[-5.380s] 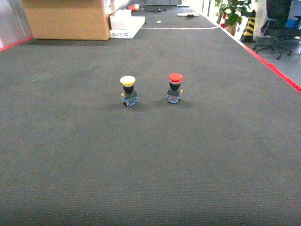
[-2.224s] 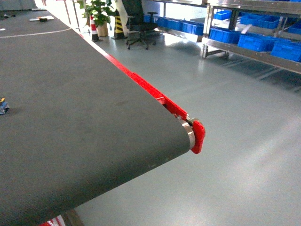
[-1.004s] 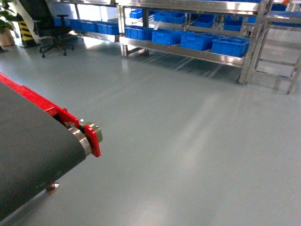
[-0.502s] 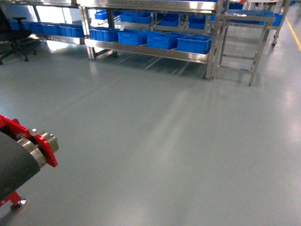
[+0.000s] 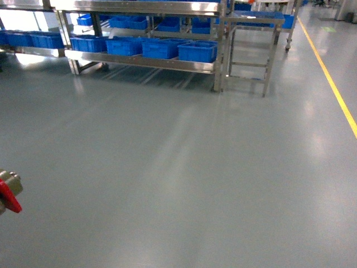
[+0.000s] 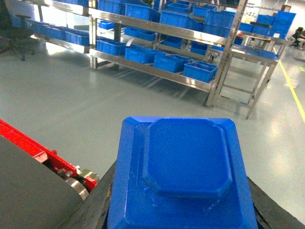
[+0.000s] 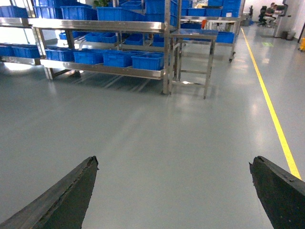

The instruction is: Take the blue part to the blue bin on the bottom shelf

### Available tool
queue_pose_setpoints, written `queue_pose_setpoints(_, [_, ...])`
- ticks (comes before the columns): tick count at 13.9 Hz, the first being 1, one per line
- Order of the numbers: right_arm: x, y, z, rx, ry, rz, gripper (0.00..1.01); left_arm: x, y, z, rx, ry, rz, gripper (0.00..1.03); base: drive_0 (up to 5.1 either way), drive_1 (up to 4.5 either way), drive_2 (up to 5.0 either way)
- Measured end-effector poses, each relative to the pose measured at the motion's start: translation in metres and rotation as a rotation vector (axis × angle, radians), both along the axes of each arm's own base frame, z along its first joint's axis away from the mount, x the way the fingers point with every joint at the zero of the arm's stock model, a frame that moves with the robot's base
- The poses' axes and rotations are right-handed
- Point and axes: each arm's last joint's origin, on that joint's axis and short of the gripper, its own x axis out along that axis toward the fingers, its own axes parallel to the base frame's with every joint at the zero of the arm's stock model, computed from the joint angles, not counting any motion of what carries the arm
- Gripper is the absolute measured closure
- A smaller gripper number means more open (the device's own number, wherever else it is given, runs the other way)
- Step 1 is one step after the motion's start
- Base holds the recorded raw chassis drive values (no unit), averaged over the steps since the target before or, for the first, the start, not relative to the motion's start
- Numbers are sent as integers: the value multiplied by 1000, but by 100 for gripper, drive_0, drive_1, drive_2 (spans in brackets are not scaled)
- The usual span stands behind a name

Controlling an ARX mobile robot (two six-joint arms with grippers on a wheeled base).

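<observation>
The blue part point(image 6: 186, 162), a square block with a raised octagonal face, fills the lower half of the left wrist view. My left gripper point(image 6: 181, 193) is shut on it, a black finger showing at each side. My right gripper point(image 7: 174, 162) is open over bare floor with nothing between its fingers. The bottom shelf point(image 5: 167, 62) is a long steel rack level across the floor, and it carries several blue bins point(image 5: 197, 51). It also shows in both wrist views, bottom shelf point(image 6: 157, 71) and bottom shelf point(image 7: 109, 70). Neither gripper appears in the head view.
A small steel table point(image 5: 251, 22) stands right of the rack. A yellow floor line point(image 5: 334, 84) runs along the right. The red end of the conveyor point(image 5: 8, 192) sits at the left edge, and its dark belt point(image 6: 28, 181) is close beside the left gripper. Grey floor lies between.
The head view has swung right, from the belt to the floor. The conveyor end has slid almost out at the left, and the rack has shifted left in view.
</observation>
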Motion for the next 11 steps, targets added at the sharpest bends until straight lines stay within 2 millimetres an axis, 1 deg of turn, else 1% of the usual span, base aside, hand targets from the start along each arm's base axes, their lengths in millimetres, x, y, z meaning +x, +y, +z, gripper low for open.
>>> queue_pose_setpoints(11, [0,0,0,0,-1,-3,3,0,-1,0,3,4,-9,60,-155,-155,-155])
